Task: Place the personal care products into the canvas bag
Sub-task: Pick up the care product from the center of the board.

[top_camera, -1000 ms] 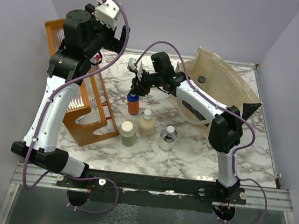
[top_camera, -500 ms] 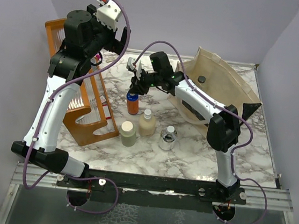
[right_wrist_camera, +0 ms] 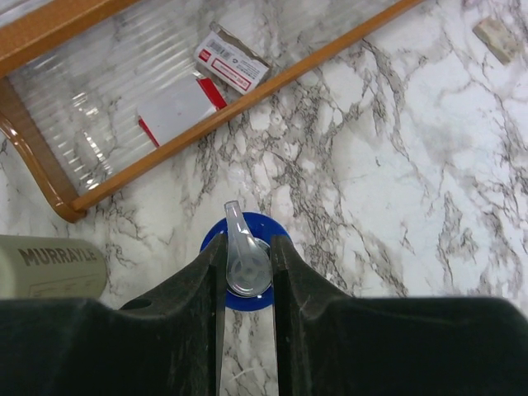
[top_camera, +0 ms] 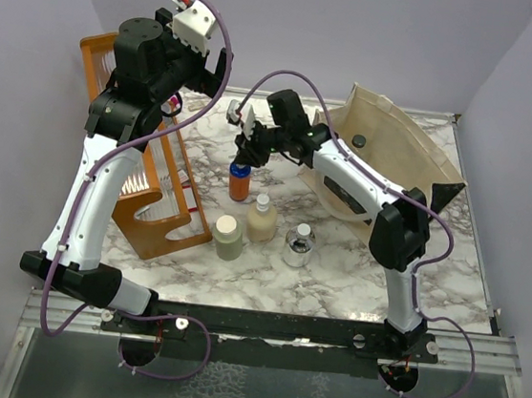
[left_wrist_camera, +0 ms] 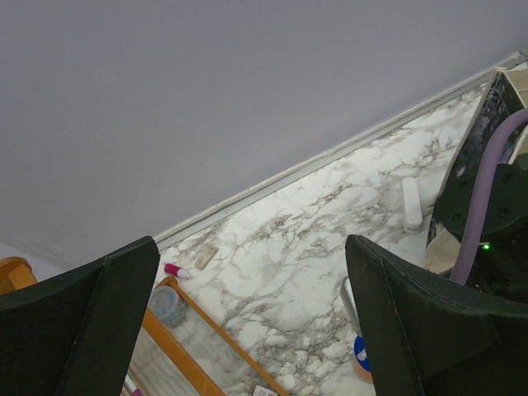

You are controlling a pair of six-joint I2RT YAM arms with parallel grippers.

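The orange bottle (top_camera: 239,185) with a blue cap stands upright on the marble table. My right gripper (top_camera: 246,148) is directly above it. In the right wrist view the gripper (right_wrist_camera: 247,249) is shut on the clear nozzle on top of the blue cap (right_wrist_camera: 256,295). The olive-grey bottle (top_camera: 227,236), the beige pump bottle (top_camera: 262,220) and the squat silvery bottle (top_camera: 298,246) stand in a row nearer the front. The canvas bag (top_camera: 401,149) lies open at the back right, and a small black cap (top_camera: 357,140) shows inside it. My left gripper (top_camera: 214,66) is raised high, open and empty (left_wrist_camera: 252,330).
An orange wooden rack (top_camera: 154,207) stands at the left and holds cards (right_wrist_camera: 231,59) and a clear ribbed tray. The olive-grey bottle (right_wrist_camera: 49,266) shows at the left of the right wrist view. A small pink item (left_wrist_camera: 176,270) and a tan chip (left_wrist_camera: 205,256) lie near the back wall.
My right gripper has barely moved over the orange bottle. The bottle has barely moved. The left arm has not moved.
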